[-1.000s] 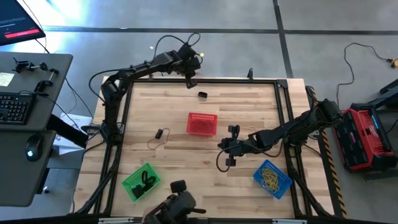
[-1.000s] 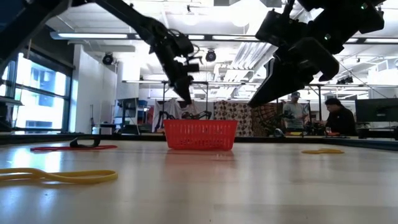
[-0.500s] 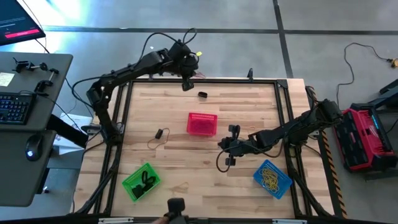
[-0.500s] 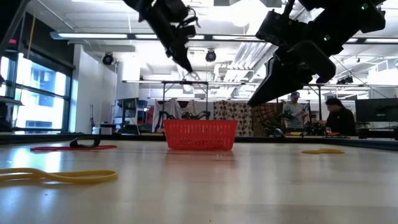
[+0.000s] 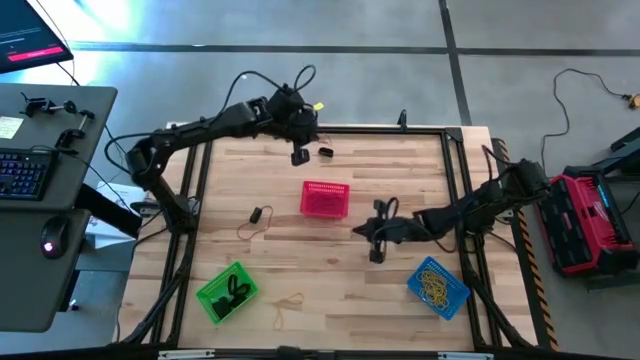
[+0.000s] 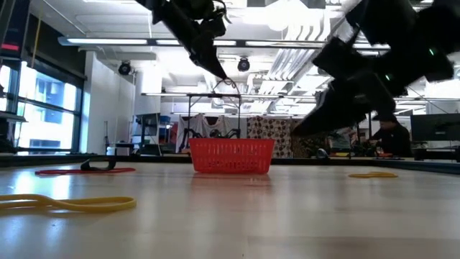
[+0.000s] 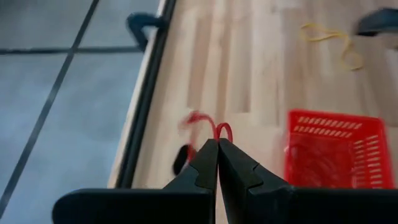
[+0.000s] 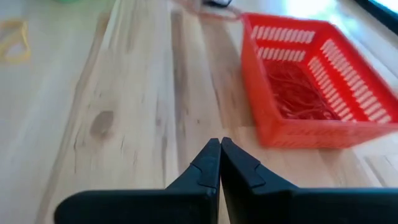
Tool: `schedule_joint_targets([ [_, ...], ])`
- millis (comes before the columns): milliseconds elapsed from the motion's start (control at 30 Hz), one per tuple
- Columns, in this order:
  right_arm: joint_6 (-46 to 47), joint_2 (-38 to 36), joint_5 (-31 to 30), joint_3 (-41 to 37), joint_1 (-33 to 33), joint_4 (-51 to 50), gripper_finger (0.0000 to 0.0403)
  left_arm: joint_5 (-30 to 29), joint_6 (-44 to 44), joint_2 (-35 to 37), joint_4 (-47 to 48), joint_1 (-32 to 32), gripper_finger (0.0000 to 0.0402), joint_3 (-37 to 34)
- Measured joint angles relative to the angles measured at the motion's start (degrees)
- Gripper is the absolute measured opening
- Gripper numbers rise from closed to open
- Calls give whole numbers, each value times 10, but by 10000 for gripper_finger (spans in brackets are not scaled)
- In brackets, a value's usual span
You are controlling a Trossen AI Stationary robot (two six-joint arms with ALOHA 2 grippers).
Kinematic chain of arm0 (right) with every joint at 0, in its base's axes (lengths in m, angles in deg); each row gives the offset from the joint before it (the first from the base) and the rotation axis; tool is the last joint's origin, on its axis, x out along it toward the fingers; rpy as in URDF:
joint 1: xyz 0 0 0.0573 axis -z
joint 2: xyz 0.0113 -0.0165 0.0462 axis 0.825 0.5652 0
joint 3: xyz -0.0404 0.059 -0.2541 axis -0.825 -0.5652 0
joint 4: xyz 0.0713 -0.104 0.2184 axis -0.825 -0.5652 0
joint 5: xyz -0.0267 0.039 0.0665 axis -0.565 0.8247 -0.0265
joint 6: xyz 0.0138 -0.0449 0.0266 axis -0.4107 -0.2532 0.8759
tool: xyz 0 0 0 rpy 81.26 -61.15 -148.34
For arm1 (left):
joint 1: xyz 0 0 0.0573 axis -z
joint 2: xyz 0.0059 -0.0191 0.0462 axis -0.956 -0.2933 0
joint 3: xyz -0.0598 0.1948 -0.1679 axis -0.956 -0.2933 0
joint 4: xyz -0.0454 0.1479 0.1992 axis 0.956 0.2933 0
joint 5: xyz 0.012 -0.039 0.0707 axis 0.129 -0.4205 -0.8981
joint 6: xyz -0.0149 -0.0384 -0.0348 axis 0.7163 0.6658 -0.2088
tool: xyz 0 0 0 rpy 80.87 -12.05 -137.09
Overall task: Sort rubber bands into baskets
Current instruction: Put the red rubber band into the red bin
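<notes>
My left gripper [image 7: 217, 142] is pinched on a red rubber band [image 7: 208, 124] near the red basket [image 5: 325, 199]; right gripper [image 8: 220, 142] closed, empty, hovering nearby.

Wooden table [image 5: 400, 170], 3 baskets [image 5: 325, 199], loose rubber bands [image 5: 289, 303]

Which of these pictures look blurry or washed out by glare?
Low view: the right gripper is smeared by motion blur, and ceiling lights glare overhead. Right wrist view: the red basket looks soft, its far corner bleached by brightness. High view: pale glare on the floor.
</notes>
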Motion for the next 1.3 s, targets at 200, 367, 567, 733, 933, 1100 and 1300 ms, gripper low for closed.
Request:
schedule_joint_targets([
  [200,11,0,-12,-82,13,157,0,28,15,12,-50,39,0,-38],
  [367,9,0,-26,-98,14,184,0,28,24,10,-55,87,0,-43],
  [567,9,0,-31,-98,14,184,0,26,34,10,-68,141,0,-43],
  [733,9,0,-39,-98,14,184,0,24,48,5,-64,164,0,-43],
  [933,9,-1,-39,-98,13,184,0,5,60,4,-100,165,0,-104],
  [1100,0,-1,-39,-98,13,183,0,-13,64,4,-162,161,0,-163],
  [1300,-1,-1,-39,-98,13,183,0,-14,74,0,-180,143,0,-203],
])
